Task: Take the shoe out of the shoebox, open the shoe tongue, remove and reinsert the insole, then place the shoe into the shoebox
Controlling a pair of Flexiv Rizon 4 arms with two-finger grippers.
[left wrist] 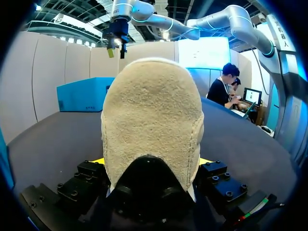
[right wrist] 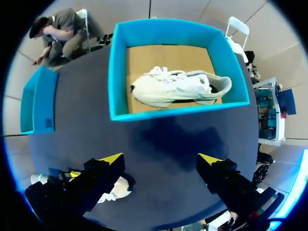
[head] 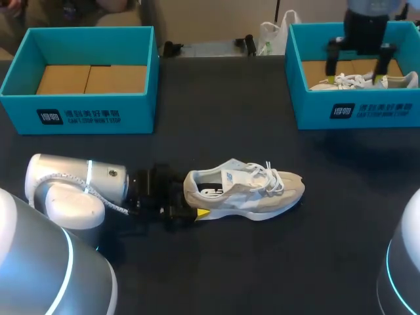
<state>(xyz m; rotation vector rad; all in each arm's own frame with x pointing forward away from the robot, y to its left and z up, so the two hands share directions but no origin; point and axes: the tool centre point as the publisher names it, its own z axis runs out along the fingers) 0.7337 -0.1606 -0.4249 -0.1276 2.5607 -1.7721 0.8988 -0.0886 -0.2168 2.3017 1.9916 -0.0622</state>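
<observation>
The left hand [head: 193, 201] clasps the heel of the beige shoe [head: 246, 190] lying on the desk [head: 216, 262], open surface around it. The right hand [right wrist: 161, 161] hangs spread-fingered over the white shoe [right wrist: 178, 86] in the black-printed right shoebox [head: 308, 108].

Left gripper [head: 194, 202] clasps the beige shoe [head: 252, 191] by its heel.

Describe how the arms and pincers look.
The left arm and right arm are rounded silver-white shells with glowing blue rings. The left pincer and right pincer are black bolted blocks, each with two yellow-tipped fingers.
</observation>
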